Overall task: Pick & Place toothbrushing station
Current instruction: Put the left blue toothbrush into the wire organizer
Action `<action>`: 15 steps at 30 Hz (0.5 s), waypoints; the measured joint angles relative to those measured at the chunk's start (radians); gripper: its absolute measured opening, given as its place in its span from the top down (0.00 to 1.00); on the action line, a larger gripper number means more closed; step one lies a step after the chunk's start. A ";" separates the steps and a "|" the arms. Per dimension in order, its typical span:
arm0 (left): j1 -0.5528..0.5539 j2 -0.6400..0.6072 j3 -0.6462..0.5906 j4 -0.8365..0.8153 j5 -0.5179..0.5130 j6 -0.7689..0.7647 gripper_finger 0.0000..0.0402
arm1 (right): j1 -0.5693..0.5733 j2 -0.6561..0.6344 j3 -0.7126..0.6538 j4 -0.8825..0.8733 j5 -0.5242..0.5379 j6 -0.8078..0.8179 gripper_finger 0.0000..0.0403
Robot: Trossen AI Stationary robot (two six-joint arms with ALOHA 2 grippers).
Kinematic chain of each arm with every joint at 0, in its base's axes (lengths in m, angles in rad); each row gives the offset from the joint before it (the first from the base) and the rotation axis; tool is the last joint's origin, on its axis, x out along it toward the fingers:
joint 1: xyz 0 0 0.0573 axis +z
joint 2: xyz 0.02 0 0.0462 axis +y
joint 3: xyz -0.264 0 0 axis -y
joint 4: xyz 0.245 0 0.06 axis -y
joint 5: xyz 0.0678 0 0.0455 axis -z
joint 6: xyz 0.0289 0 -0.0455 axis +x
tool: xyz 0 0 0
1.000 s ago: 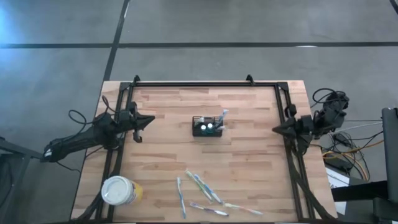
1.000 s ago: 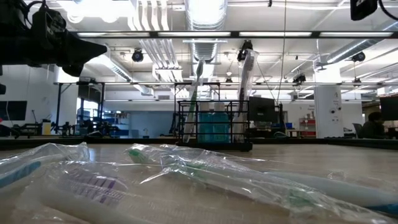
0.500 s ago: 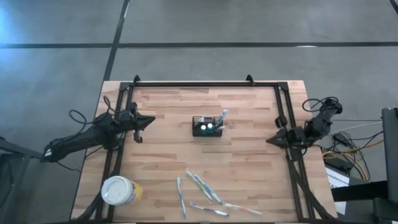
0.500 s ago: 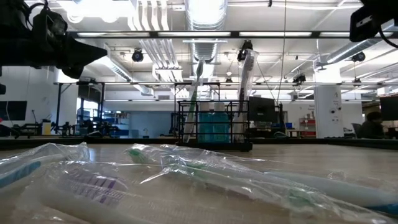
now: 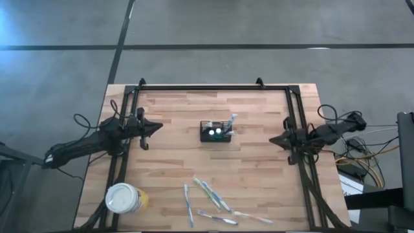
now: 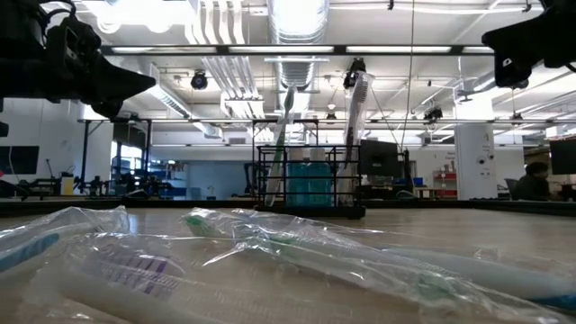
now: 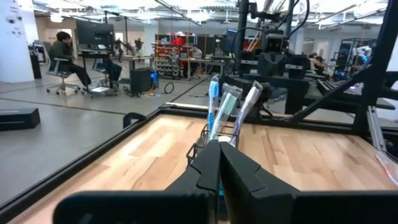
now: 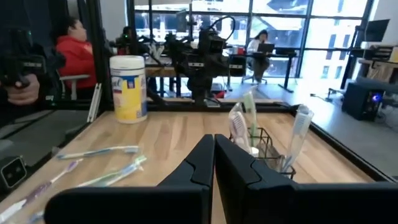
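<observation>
The toothbrushing station point(image 5: 216, 133), a small black wire holder with slatted sides, stood near the middle of the pale wood-plank counter point(image 5: 259, 175) in the high view, with toothbrushes standing upright in it. Toward the lower middle of that frame lay several loose toothbrushes point(image 5: 208, 193), and at the lower left sat a white-and-yellow wipes canister with a white lid.

From counter level, the loose brushes showed as wrapped in crinkled clear plastic point(image 6: 270, 247), something the overhead picture did not reveal, and the station point(image 6: 309, 187) rose behind them. The right wrist view showed a person in red point(image 8: 78, 53) seated beyond the counter.

The left claw point(image 5: 156, 127) hung at the left edge of the counter, fingers pressed together and holding nothing, well apart from the station. The right claw point(image 5: 273, 139) hovered at the right edge, likewise closed tight and empty, its dark fingers point(image 8: 233, 165) meeting in a point.
</observation>
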 joint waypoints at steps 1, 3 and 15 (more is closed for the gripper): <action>0.000 0.002 0.000 0.001 -0.001 0.003 0.97 | -0.019 0.000 -0.001 0.000 -0.010 -0.002 0.98; 0.000 0.007 0.001 0.003 -0.002 0.004 0.97 | -0.049 0.000 -0.001 0.001 -0.011 -0.014 0.98; -0.072 0.257 0.240 0.037 0.054 -0.014 0.99 | -0.130 0.000 -0.001 0.016 -0.037 -0.082 0.98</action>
